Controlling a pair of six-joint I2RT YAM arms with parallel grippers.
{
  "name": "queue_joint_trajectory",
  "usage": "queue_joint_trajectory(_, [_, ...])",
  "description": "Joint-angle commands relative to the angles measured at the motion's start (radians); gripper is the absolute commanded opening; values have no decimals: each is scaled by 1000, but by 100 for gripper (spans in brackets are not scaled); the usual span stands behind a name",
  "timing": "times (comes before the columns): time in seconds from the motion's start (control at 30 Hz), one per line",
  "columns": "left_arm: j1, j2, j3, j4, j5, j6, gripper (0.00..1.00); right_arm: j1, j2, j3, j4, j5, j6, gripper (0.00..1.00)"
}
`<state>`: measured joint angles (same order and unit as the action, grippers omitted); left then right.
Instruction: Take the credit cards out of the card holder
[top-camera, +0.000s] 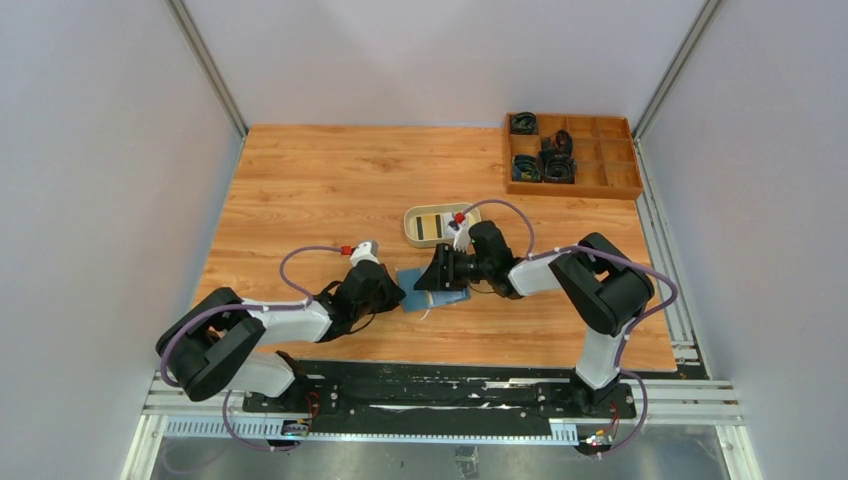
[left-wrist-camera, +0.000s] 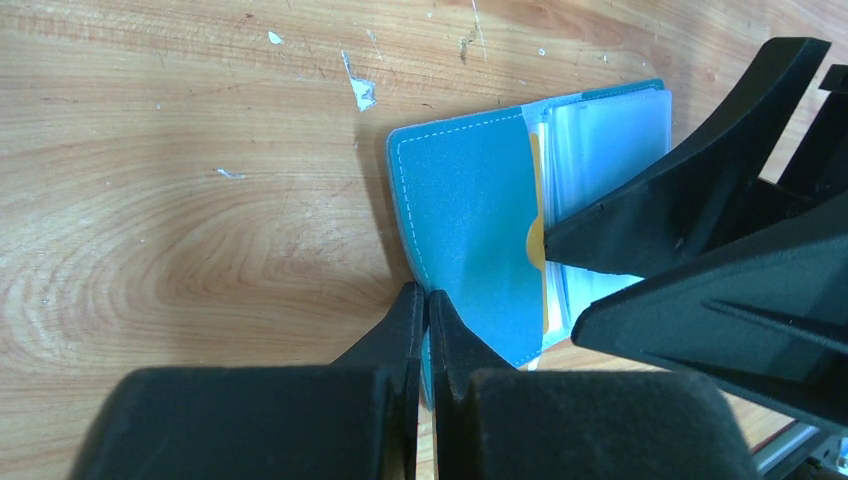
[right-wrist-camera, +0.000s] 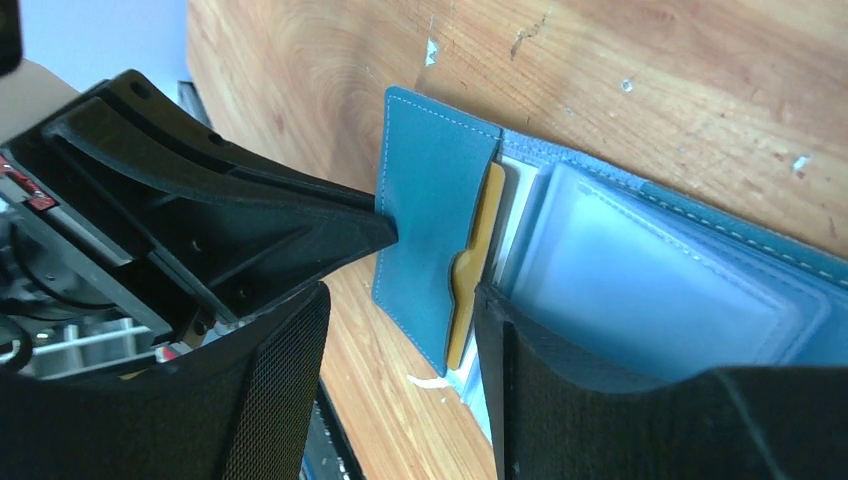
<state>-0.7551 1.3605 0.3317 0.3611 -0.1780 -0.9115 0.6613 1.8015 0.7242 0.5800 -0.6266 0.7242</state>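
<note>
1. We find the card holder (left-wrist-camera: 470, 230) open on the table (left-wrist-camera: 150, 200), its edge pinched by the left gripper (left-wrist-camera: 425, 305).
2. The right gripper (right-wrist-camera: 400, 300) stands spread at the tan card (right-wrist-camera: 468, 275), which sits in its pocket.
3. We advise nipping the card's exposed edge alone, then drawing it along the slot.
</note>
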Motion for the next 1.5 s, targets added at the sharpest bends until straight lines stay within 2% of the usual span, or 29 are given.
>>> queue_joint_trajectory(0.0, [-4, 51, -27, -199, -30, 48, 0, -38, 74, -89, 95, -28, 162, 59])
queue_joint_trajectory(0.17, [-4, 52, -23, -201, -31, 49, 0, -49, 157, -124, 258, -85, 276, 57])
queue_joint_trajectory(0.4, [-4, 38, -31, -209, -38, 46, 0, -49, 195, -144, 220, -46, 302, 56])
queue_joint_trajectory(0.5, [-4, 29, -28, -217, -40, 48, 0, -48, 171, -135, 79, 20, 258, 55])
queue_joint_trajectory(0.63, [-4, 33, -22, -220, -40, 48, 0, -37, 96, -91, -227, 165, 162, 56])
queue_joint_trajectory(0.7, [-4, 38, -18, -220, -39, 48, 0, -33, 66, -67, -328, 218, 133, 56])
queue_joint_trajectory(0.87, [-4, 47, -9, -220, -35, 48, 0, -30, 39, -35, -464, 312, 134, 58])
queue_joint_trajectory(0.97, [-4, 43, -7, -221, -34, 48, 0, -30, 65, -47, -431, 299, 156, 59])
queue_joint_trajectory(1.17, [-4, 42, -6, -229, -34, 47, 0, -28, 166, -92, -232, 176, 255, 59])
queue_joint_trajectory(1.3, [-4, 43, -5, -228, -35, 46, 0, -29, 211, -98, -185, 135, 296, 59])
queue_joint_trajectory(1.47, [-4, 48, 0, -228, -34, 45, 0, -29, 230, -98, -203, 111, 336, 59])
